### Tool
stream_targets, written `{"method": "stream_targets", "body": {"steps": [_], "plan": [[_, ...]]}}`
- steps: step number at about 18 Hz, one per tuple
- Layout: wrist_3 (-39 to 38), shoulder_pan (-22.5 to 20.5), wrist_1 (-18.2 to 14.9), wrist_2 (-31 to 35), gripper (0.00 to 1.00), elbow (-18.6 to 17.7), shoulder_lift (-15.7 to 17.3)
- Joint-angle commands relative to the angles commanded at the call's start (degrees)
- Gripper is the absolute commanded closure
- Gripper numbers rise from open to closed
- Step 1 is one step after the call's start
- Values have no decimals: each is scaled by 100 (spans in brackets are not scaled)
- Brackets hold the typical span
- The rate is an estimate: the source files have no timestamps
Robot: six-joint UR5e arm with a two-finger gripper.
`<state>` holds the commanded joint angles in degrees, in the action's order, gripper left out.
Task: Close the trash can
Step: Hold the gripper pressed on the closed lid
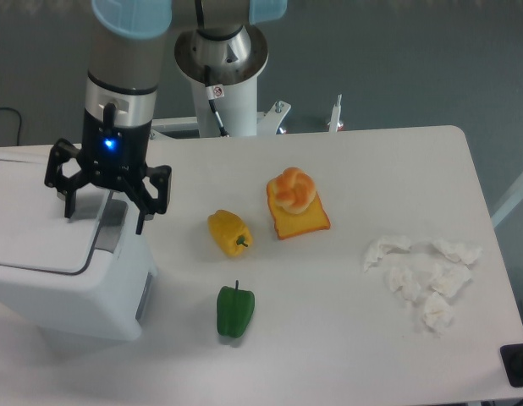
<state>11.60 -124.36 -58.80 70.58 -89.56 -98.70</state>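
Gripper: the gripper (107, 200) hangs from the arm over the right rear part of the trash can, fingers spread wide and pointing down, with nothing between them. One finger (69, 200) stands over the lid and the other (144, 213) near the can's right edge.

Trash can: the trash can (71, 279) sits at the left end of the surface (346, 338), partly cut off by the picture's left side. Its lid (37, 233) is down or nearly so.

Latch: a grey tab (109, 227) shows at the lid's right edge, just below the gripper. Whether it has caught cannot be told.

Progress: whether the lid is fully lowered cannot be told, but the closing appears done or nearly so. What may remain is a final press to seat it, then lifting the arm away.

Other things: a yellow pepper (228, 232) and a green pepper (234, 310) lie right of the can, a bun on an orange slab (294, 203) is further right, and crumpled tissues (424, 275) are well apart.
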Motion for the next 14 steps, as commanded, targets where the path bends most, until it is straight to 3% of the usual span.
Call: {"method": "stream_targets", "body": {"steps": [10, 14], "plan": [[0, -9, 0, 0, 0, -26, 17], [70, -272, 9, -18, 0, 96, 70]]}}
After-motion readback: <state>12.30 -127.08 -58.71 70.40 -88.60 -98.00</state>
